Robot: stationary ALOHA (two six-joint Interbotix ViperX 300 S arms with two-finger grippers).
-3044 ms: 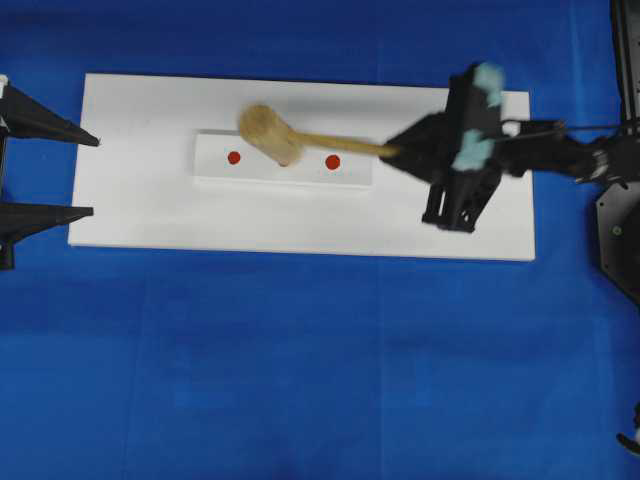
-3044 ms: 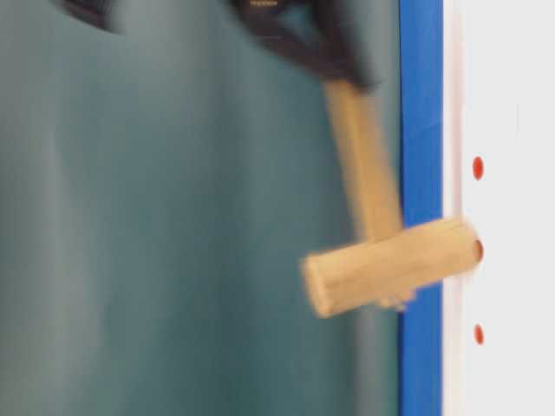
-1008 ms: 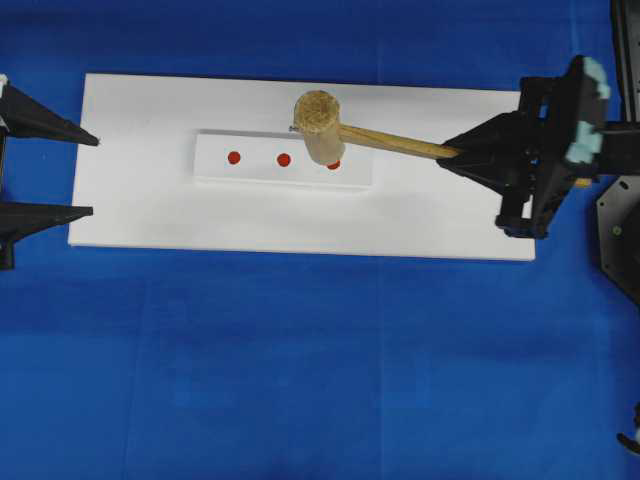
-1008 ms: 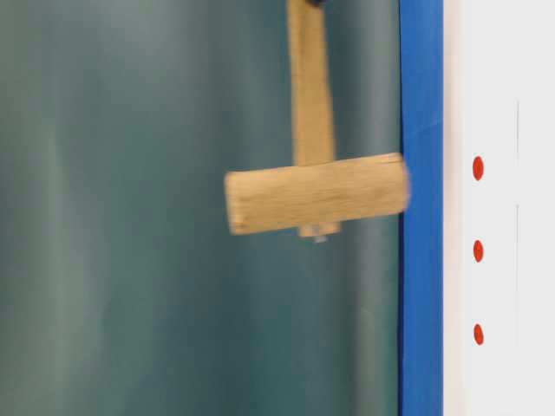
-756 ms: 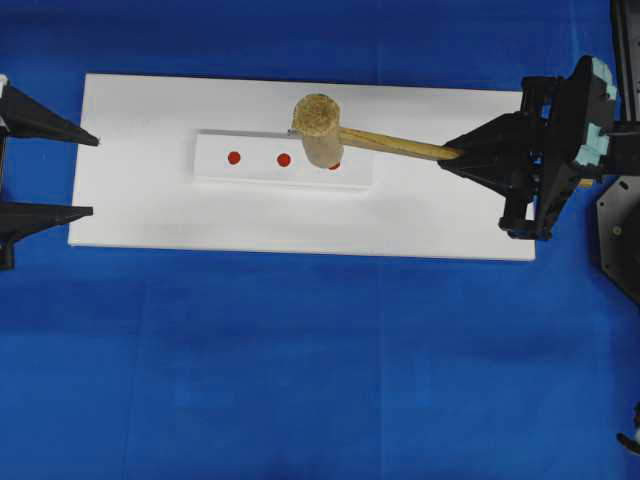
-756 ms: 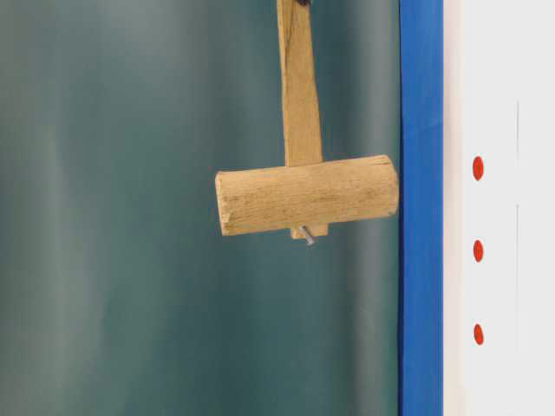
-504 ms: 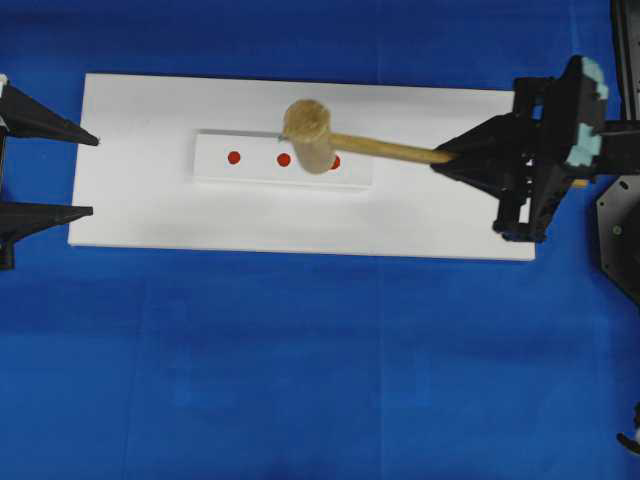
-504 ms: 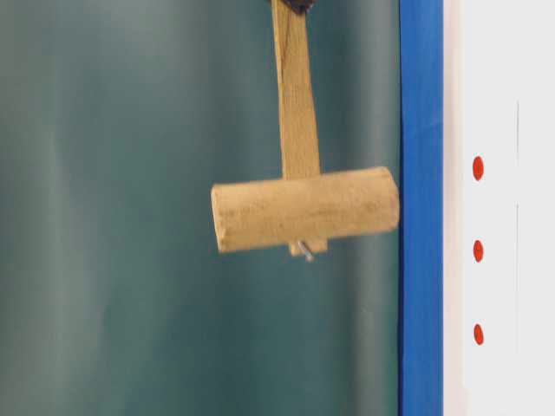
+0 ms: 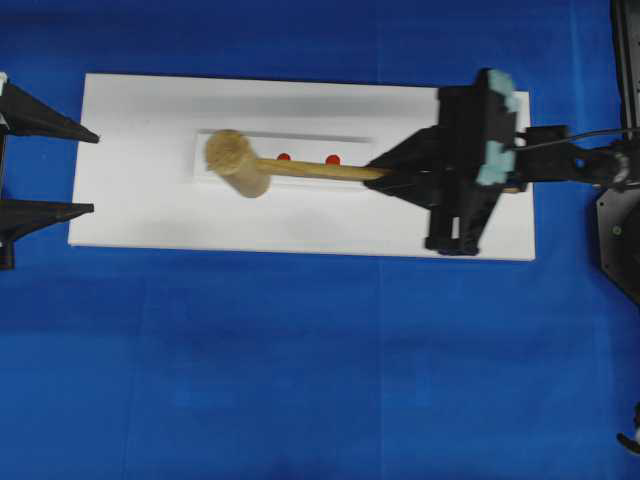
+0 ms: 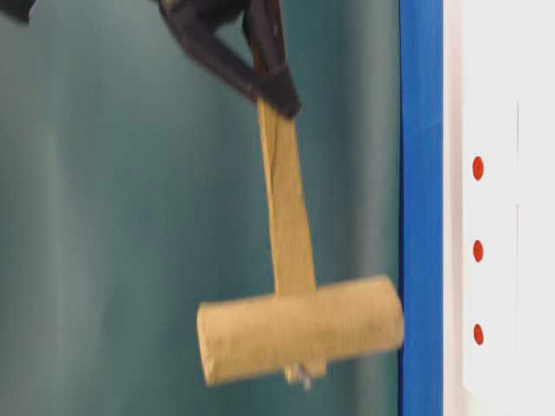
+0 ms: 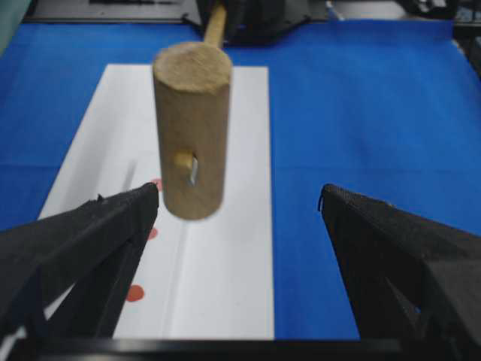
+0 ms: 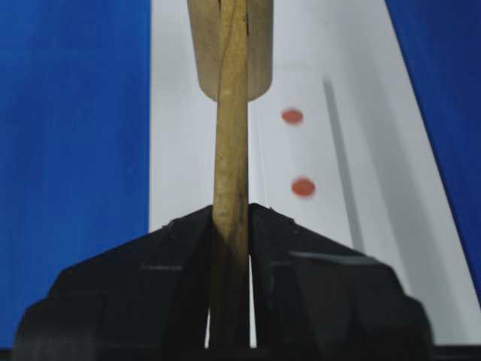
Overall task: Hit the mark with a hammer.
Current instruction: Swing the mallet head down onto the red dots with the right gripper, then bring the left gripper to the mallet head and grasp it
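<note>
hammer (image 9: 262, 169) handle clamped in right end effector (image 9: 385, 172), head raised above white strip's (image 9: 290, 142) 9 o'clock end, hiding leftmost red mark. left end effector (image 9: 88, 172) wide, nothing held, at board's (image 9: 300, 225) 9 o'clock edge.

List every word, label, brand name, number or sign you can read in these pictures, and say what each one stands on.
No readable text: none of the views shows a word, number, label or brand.
Only unlettered marks: plain red dots on the raised white strip of the white rectangular board.
The light tan wooden mallet bears no lettering.
</note>
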